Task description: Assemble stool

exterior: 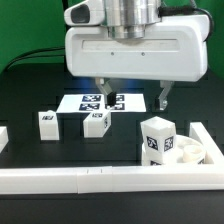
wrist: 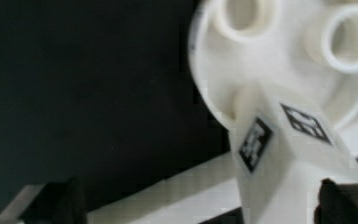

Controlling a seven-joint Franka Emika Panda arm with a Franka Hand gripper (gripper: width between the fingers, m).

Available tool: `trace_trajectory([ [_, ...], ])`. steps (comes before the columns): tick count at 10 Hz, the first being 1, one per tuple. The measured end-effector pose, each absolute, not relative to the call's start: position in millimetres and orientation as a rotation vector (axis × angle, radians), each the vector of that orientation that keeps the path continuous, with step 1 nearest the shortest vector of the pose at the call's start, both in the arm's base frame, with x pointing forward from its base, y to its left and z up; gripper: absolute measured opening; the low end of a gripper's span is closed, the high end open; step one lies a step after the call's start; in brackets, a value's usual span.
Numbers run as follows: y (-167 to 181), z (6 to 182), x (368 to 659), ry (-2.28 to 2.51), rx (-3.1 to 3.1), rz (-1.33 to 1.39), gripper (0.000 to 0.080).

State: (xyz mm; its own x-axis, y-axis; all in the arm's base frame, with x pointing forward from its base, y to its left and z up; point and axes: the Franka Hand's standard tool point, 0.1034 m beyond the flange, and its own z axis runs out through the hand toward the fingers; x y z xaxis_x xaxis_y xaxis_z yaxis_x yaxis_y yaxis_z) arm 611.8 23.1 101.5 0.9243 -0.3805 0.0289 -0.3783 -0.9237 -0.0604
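Jaws wide apart, gripping nothing: the gripper (exterior: 131,103) hangs in front of the marker board (exterior: 88,100), while the seat (exterior: 192,153) lies close to it at the exterior view's right, against the rail (exterior: 80,180), with a leg block (exterior: 157,138) standing in it. Only the exterior view shows a loose leg block (exterior: 47,123) and a second loose leg block (exterior: 95,123) on the black table (exterior: 25,100); only the wrist view shows the seat's round sockets close up, with blurred dark fingertips (wrist: 60,200). Smooth white plastic throughout: shallow round seat, boxy blocks with black-and-white square tags.

Exterior view low, facing the arm (exterior: 130,45); wrist view close, looking down
both show the seat (exterior: 192,153) and tagged leg block (exterior: 157,138)
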Motion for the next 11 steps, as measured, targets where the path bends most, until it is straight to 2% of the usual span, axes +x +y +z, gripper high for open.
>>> trace_trajectory([
  [4,21,100.9,612,0.186,-3.088,-0.074,0.0649],
  [6,-11,85.9,588,-0.083,-3.101,-0.053,0.0649],
  [9,-34,70.9,561,-0.007,-3.078,0.126,0.0649],
  [11,-31,71.7,562,-0.016,-3.075,0.141,0.0649],
])
